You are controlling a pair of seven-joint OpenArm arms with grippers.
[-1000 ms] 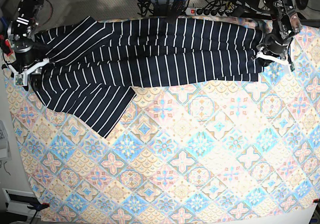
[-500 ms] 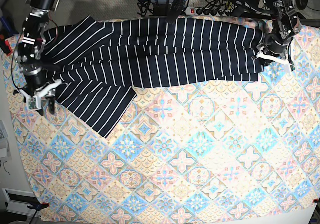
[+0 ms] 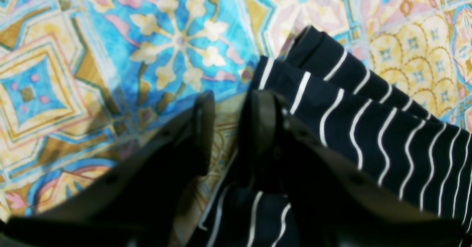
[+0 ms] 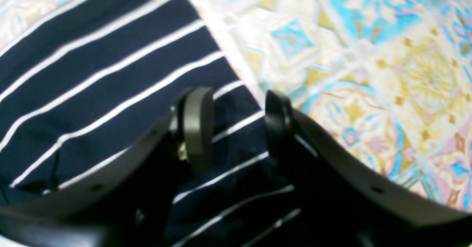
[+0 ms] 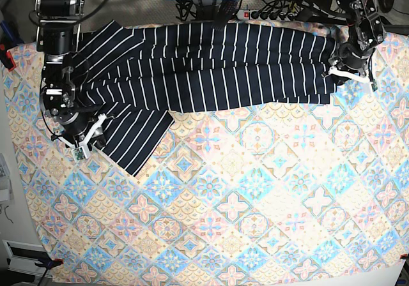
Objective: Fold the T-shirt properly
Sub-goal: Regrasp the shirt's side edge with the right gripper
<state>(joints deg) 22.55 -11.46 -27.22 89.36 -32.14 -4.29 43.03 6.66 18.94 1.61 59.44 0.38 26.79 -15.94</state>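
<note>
T-shirt — beneath right gripper's jaws

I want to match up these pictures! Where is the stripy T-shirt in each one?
Base view: the T-shirt stretches across the top, one sleeve hanging down at left.
Left wrist view: its folded edge fills the right side, beside the left gripper.
Right wrist view: it covers the left and middle, under the right gripper.
Shared landmark: the tile-patterned cloth.
</note>
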